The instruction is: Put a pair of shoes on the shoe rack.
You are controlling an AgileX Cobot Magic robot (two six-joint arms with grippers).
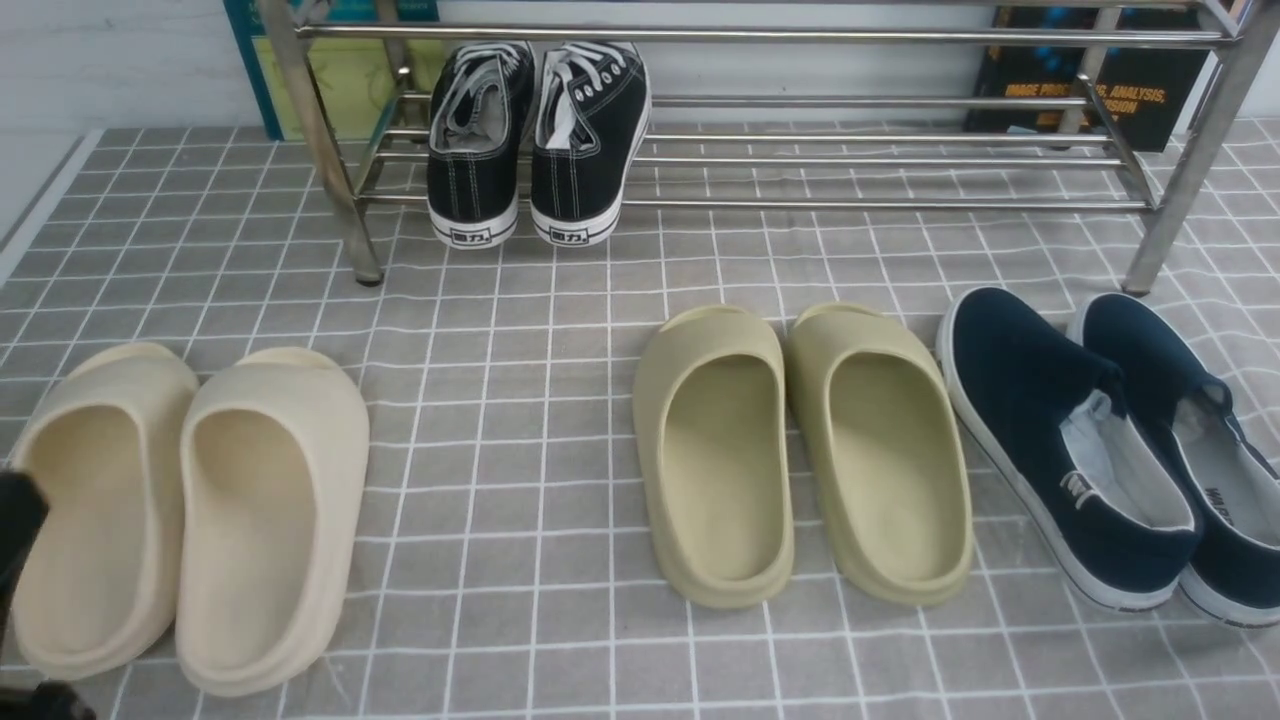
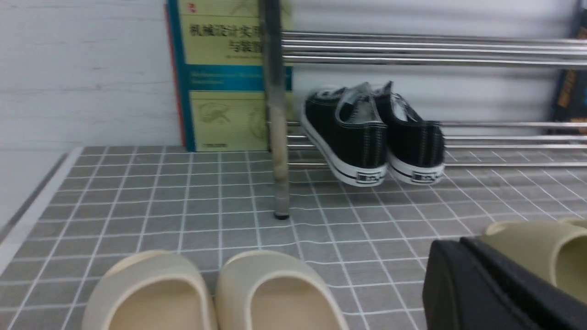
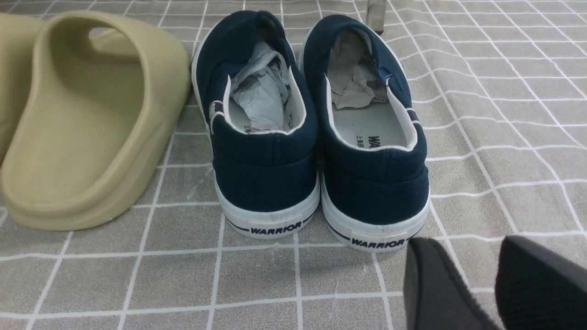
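Note:
The two black canvas sneakers (image 1: 535, 140) with white laces and soles stand side by side on the lower bars of the silver shoe rack (image 1: 850, 160), near its left end, heels toward me. They also show in the left wrist view (image 2: 371, 133), resting on the rack (image 2: 458, 46). My left gripper (image 2: 463, 247) is far back from them, raised above the cream slides, its jaws together and holding nothing. A bit of it shows at the front view's lower left (image 1: 15, 530). My right gripper (image 3: 477, 275) is open and empty, just behind the navy slip-ons' heels.
On the grey checked cloth lie cream slides (image 1: 190, 510) at the left, olive slides (image 1: 800, 450) in the middle and navy slip-ons (image 1: 1110, 450) at the right. Books lean on the wall behind the rack, one at the left (image 2: 220, 78) and one at the right (image 1: 1090, 80).

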